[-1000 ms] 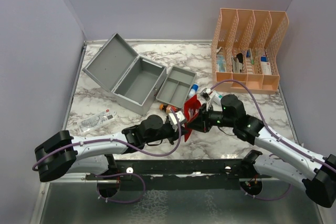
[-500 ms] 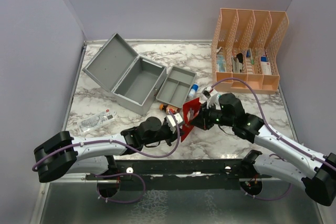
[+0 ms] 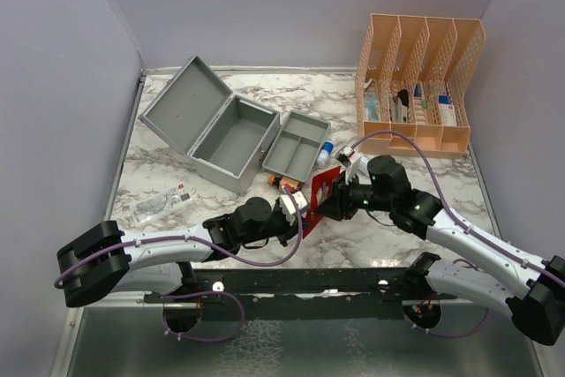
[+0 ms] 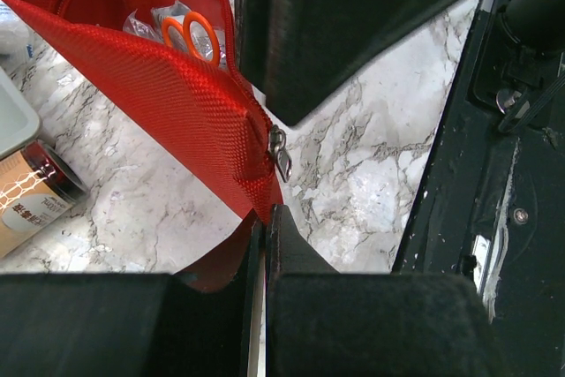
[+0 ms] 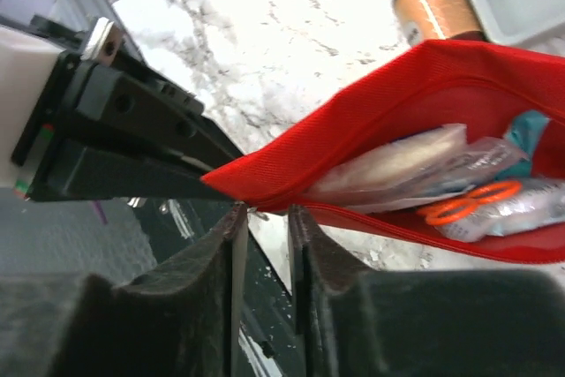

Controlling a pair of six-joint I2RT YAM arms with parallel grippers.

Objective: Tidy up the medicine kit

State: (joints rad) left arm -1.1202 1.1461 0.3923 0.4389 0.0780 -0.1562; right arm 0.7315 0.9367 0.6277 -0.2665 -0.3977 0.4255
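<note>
The medicine kit (image 3: 221, 134) is a grey metal case standing open at the back left, its grey divided tray (image 3: 296, 156) lying beside it. A red pouch (image 3: 320, 193) hangs between my two grippers, unzipped, with orange-handled scissors (image 4: 190, 33) and sealed packets inside. My left gripper (image 4: 263, 218) is shut on the pouch's corner seam, just under the zipper pull (image 4: 280, 152). My right gripper (image 5: 265, 211) has its jaws slightly apart, its tips right at the pouch's (image 5: 397, 112) lower edge without pinching it.
An amber bottle (image 3: 281, 183) lies by the tray's near corner. A peach slotted organizer (image 3: 419, 86) with boxes stands at the back right. A clear packet (image 3: 159, 203) lies at the front left. A small blue-capped bottle (image 3: 326, 149) rests behind the pouch.
My right gripper's jaws have parted from shut, releasing the pouch's edge. The pouch has sagged a little, still held by the left gripper.
</note>
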